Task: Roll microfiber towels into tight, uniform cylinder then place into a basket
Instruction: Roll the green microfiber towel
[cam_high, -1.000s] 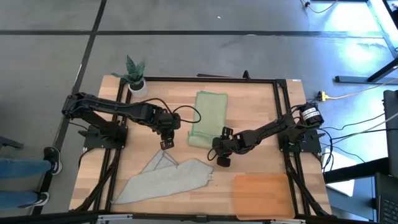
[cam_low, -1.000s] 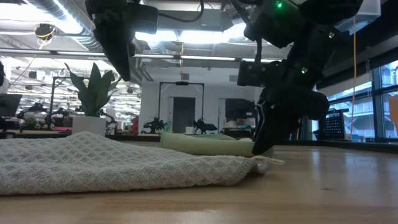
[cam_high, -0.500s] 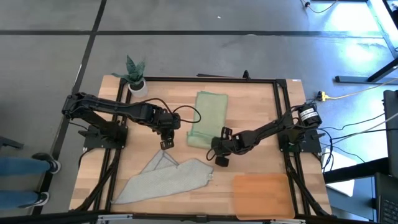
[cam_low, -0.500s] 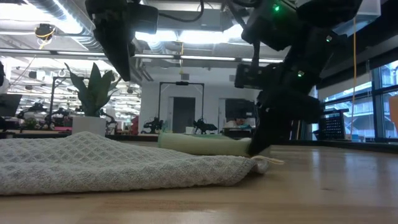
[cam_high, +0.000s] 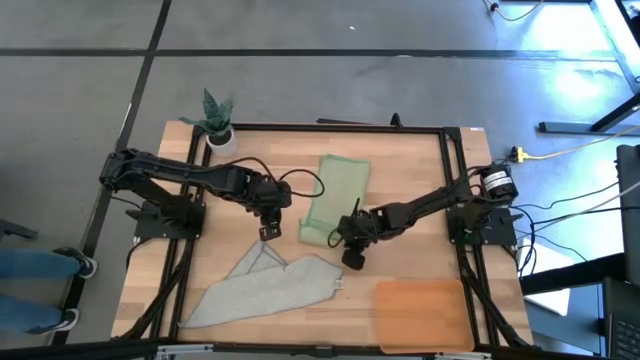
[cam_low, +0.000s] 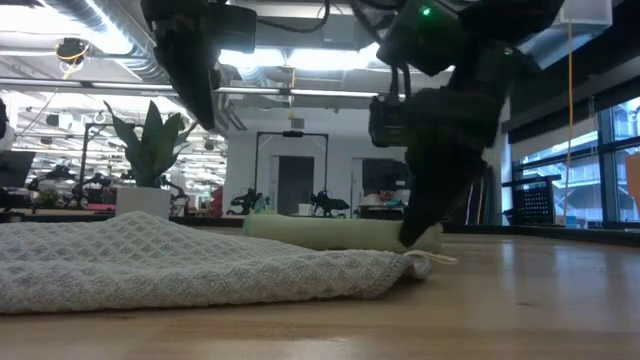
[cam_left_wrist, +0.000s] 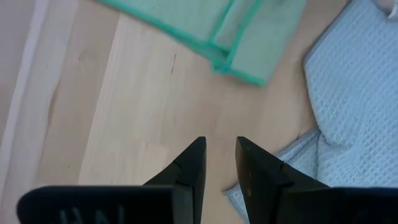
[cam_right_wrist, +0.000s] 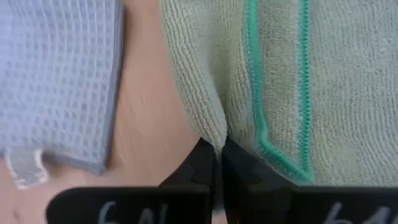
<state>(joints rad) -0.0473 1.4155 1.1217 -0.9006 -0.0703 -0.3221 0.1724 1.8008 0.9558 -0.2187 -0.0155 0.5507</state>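
Observation:
The pale green towel (cam_high: 335, 195) lies on the table, slanted, with its near end rolled up (cam_low: 330, 232). My right gripper (cam_high: 340, 238) is shut on that rolled end at its right corner. The grey towel (cam_high: 270, 290) lies crumpled flat at the near left. My left gripper (cam_high: 267, 232) hangs above the bare table between the two towels. Its fingers (cam_left_wrist: 219, 146) point down, a narrow gap apart, and hold nothing. The orange-brown basket (cam_high: 425, 315) rests flat at the near right. My right gripper pinches a raised fold of the green towel (cam_right_wrist: 214, 127) between its two fingers, beside the dark green hem (cam_right_wrist: 261, 134). The fingers come slanting down from the table's right. The towel stays on the table, with its far part spread flat.
A small potted plant (cam_high: 217, 125) stands at the far left corner. A black frame (cam_high: 440, 130) runs around the tabletop. Bare wood (cam_high: 410, 170) shows right of the green towel. The grey towel's corner with a white tag (cam_right_wrist: 22, 168) lies close to my right gripper.
My right gripper has shut on the green towel's rolled near end and turned a little. The towel has turned about and now lies slanted, while its far end has stayed almost in place.

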